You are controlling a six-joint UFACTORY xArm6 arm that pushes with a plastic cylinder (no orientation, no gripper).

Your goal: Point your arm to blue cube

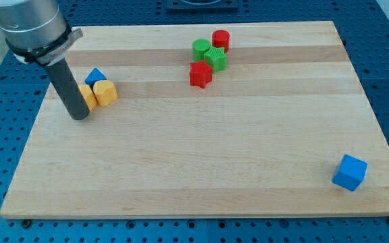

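Blue cube [350, 172] sits far to my tip's [80, 117] right and lower in the view, well apart, near the worktop [194, 175] corner. The end effector is a bare rod, nothing to clench or release, holding nothing. Risk: the tip touches or nearly touches the orange block [87, 96], with another orange block [105, 92] and a small blue block [95, 76] just beyond; swinging out carelessly could drag that cluster. Overshoot could knock the cube off the edge. The rod stands nearly upright, leaning slightly.
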